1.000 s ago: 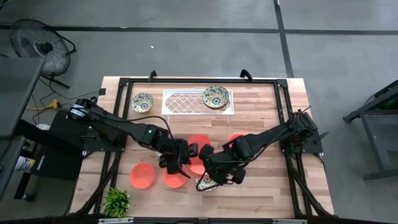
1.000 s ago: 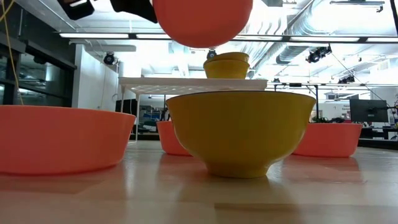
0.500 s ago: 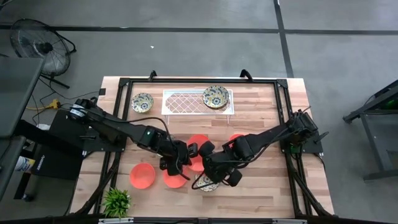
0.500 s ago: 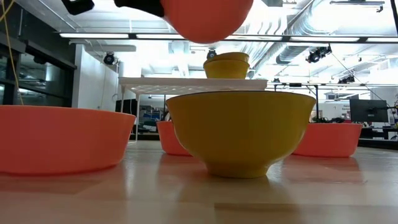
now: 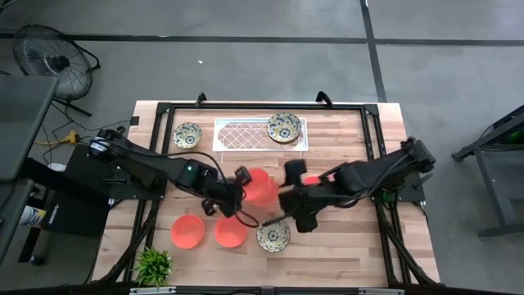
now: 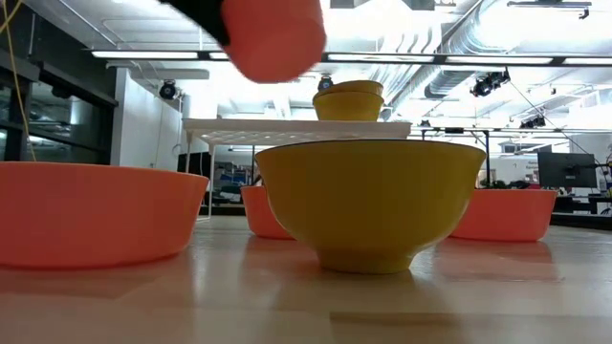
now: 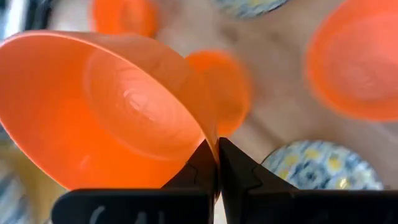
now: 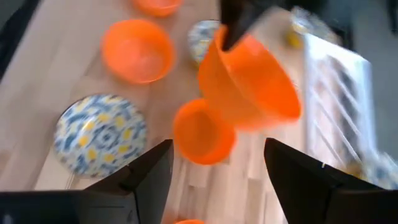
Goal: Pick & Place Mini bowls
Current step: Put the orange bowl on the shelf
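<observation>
My left gripper (image 5: 241, 193) is shut on a plain orange mini bowl (image 5: 260, 187) and holds it above the table's middle. It shows high up in the low view (image 6: 273, 38). My right gripper (image 5: 291, 197) hangs open just to the right of that bowl, with nothing between its fingers (image 8: 146, 177). A floral mini bowl (image 5: 273, 236) sits on its base near the front edge. Two orange bowls (image 5: 187, 232) (image 5: 230, 233) rest to its left, and another orange bowl (image 8: 202, 130) rests under the held one. My left gripper pinches the orange bowl's rim (image 7: 209, 142) between its two fingers, one inside the wall and one outside. The fingers come from the table's left. The bowl is lifted clear of the table and tipped, with its mouth on a slant.
A white lattice tray (image 5: 250, 133) stands at the far edge with a floral bowl (image 5: 284, 127) on its right end. Another floral bowl (image 5: 187, 134) sits left of the tray. An orange bowl (image 5: 312, 181) lies partly under my right arm. A small plant (image 5: 153, 265) stands at the front left corner.
My right gripper has opened, let go of the orange bowl that my left gripper now holds, and drawn back up toward the far right. The floral bowl stays on the table. My left gripper has carried the orange bowl toward the far edge, and the bowl has tipped.
</observation>
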Controlling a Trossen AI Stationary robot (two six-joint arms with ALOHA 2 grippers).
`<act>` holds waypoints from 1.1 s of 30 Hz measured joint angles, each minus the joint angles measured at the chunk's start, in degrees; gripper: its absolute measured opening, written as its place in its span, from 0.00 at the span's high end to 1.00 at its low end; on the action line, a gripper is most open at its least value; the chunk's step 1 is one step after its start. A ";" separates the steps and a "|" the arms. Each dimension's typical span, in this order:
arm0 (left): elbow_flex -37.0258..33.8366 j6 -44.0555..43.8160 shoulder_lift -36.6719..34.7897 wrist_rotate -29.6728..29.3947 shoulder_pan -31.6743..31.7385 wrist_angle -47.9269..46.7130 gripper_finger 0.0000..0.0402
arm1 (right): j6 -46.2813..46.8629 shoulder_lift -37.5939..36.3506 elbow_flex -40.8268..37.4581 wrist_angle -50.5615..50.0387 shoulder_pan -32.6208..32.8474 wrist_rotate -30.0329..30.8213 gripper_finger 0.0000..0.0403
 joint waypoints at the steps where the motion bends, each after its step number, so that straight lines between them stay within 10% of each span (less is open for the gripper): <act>1: 1.67 -1.58 0.00 -2.15 0.12 -2.26 1.00 | 2.80 -0.56 0.00 -0.68 -0.10 1.42 0.41; 15: 9.89 -9.79 0.13 -6.04 17.83 -20.02 1.00 | 33.26 -2.16 0.00 -4.81 -4.25 4.14 0.46; 33: 9.87 -2.03 7.45 -1.29 28.41 -22.17 1.00 | 38.36 -2.16 0.00 -4.98 -5.95 3.89 0.46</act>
